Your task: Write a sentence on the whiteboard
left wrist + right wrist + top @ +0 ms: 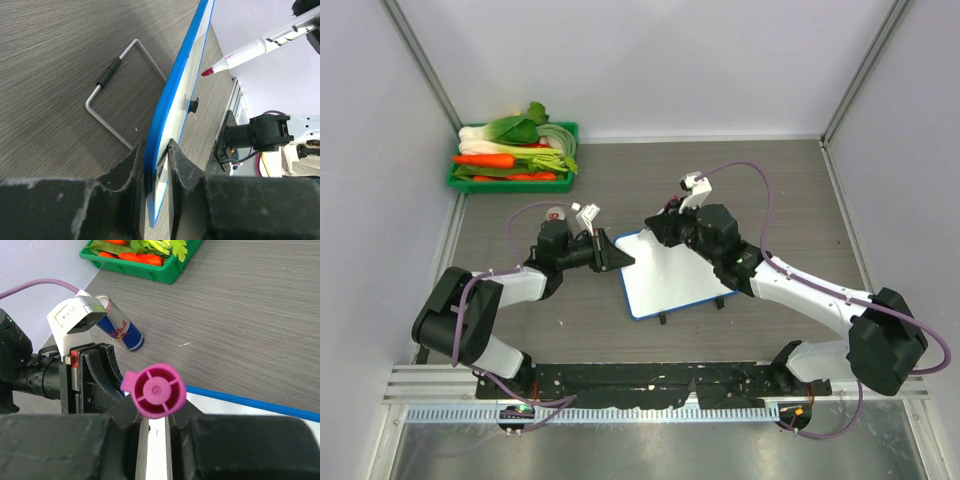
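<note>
Left wrist view gives the clearest read on the step in hand, which I judge to be bringing the marker [250, 50] down for the first stroke. Its pink tip sits just off the white face of the whiteboard [175, 107], and I cannot tell whether it touches. No writing shows on the board in any view, so the sentence looks not yet begun. To do this well, the tip should land lightly, with enough pressure to leave ink but not enough to push the board. Strokes should run from the held edge toward the free right side, and the first line should start high enough to leave room for a second one beneath. The left gripper [156, 150] is clamped on the board's blue rim at its left edge, one finger on each face. It needs to hold firm, since a board on small feet could skate or rock under the pen. The right gripper [156, 415] is closed around the marker's barrel, the pink end cap pointing back at its wrist camera. The board stands at a slant at the middle of the table, between the two arms. The left arm reaches in low from the left, its forearm nearly level. The right arm stretches in from the near right corner, its wrist bent down over the board's far left corner.
</note>
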